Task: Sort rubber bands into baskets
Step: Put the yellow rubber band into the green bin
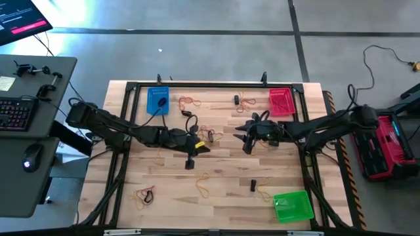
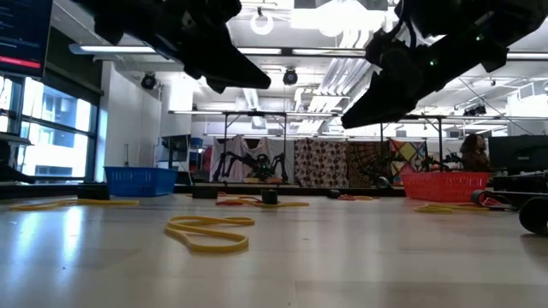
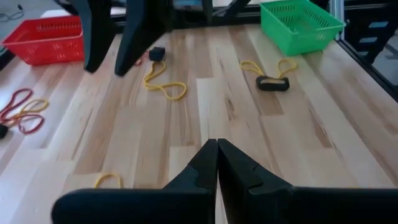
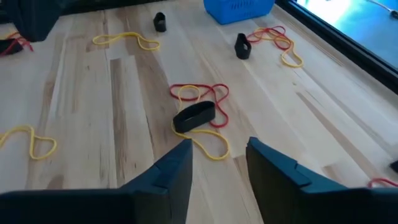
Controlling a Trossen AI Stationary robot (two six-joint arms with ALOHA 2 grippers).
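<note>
- The left end effector [image 1: 197,148] hangs above the middle of the wooden worktop [image 1: 223,190], its 2 fingers [image 3: 202,165] pressed together with nothing between them.
- The right end effector [image 1: 244,139] hangs just right of the worktop's centre, facing the left one; its fingers [image 4: 177,165] are spread apart and hold nothing.
- Ahead of the right end effector's fingers lies a clump of rubber bands [image 4: 200,115]: a black loop resting on tangled red and yellow loops.
- The blue basket [image 1: 158,100] sits at the far left of the worktop, with a dark loop inside it.
- The red basket [image 1: 282,101] sits at the far right corner, and the green basket [image 1: 293,206] at the near right corner.
- Other bands are scattered about: a red and yellow tangle [image 1: 190,101] beside the blue basket, another [image 1: 245,101] left of the red basket, a yellow loop [image 1: 202,185] near the front centre, a red, yellow and black bunch [image 1: 144,195] at the near left, and a yellow loop with a black one [image 3: 270,74] close to the green basket.
- In the low view, a yellow band [image 2: 210,233] lies flat in the foreground, with both arms overhead.
</note>
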